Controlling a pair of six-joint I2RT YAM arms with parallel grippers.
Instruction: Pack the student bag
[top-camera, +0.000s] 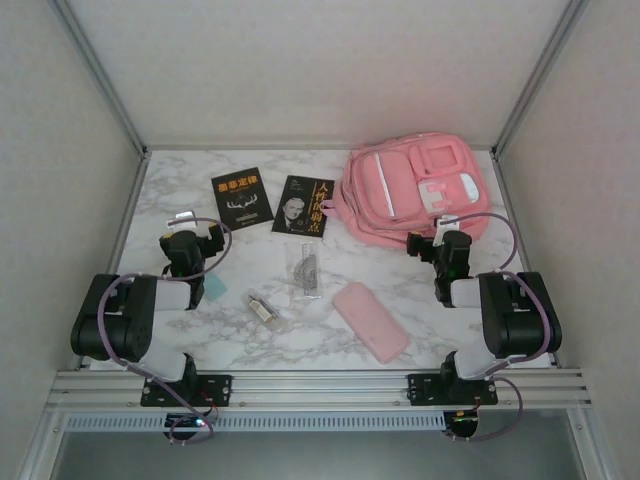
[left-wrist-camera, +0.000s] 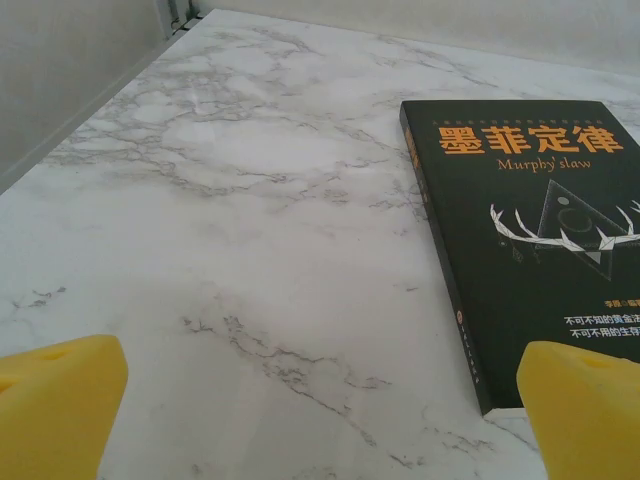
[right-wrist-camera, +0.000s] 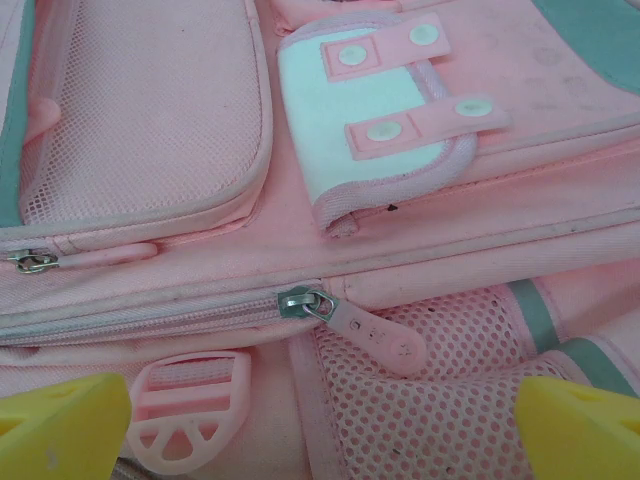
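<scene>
The white marble-patterned table (top-camera: 380, 275) carries a black book (top-camera: 242, 197) titled "Murphy's law" at the far middle, with a second dark book (top-camera: 303, 207) bearing a face just to its right. The pink student bag (top-camera: 415, 188) lies flat at the far right. Nearer lie a pink pencil case (top-camera: 370, 320), a clear set square (top-camera: 307, 270) and a small clear item (top-camera: 263, 308), each apart.

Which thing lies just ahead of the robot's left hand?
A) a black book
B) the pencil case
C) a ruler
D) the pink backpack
A: in the left wrist view the black book lies on the table just beyond the open left hand.
</scene>
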